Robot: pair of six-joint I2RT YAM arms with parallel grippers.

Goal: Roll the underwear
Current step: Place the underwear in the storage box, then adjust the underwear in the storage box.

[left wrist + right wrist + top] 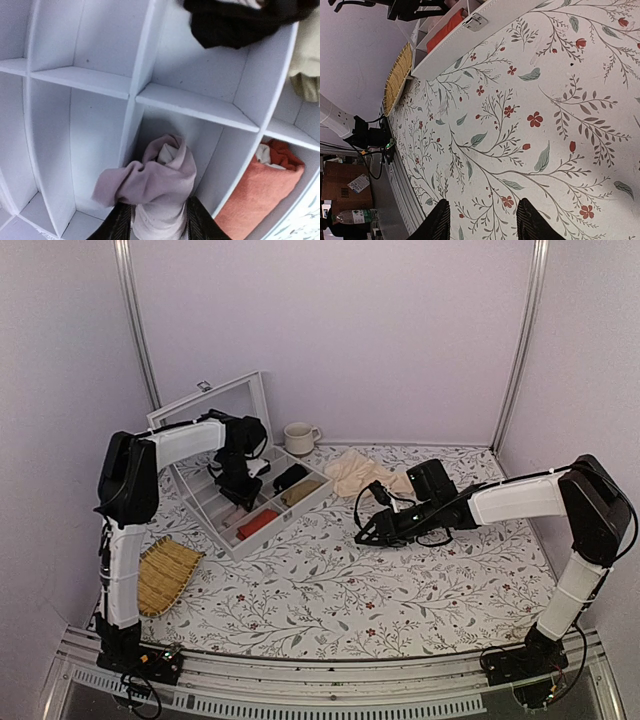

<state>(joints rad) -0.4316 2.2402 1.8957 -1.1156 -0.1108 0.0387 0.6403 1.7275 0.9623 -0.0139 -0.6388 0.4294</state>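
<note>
Placement is the step in hand, I judge. My left pincer [159,222] hangs over the white divided box [192,102] with the rolled underwear [162,182] between its fingers. The roll points down into a middle compartment, next to the one with the orange-red bundle [257,192]. The fingers flank the cloth on both sides; whether they pinch it or merely touch it I cannot tell. A loose flap sticks out sideways, so I should sink straight down, seat the roll between the dividers, then spread wide and lift without snagging. My right pincer [482,220] is spread and holds nothing, low over the counter [535,120].
</note>
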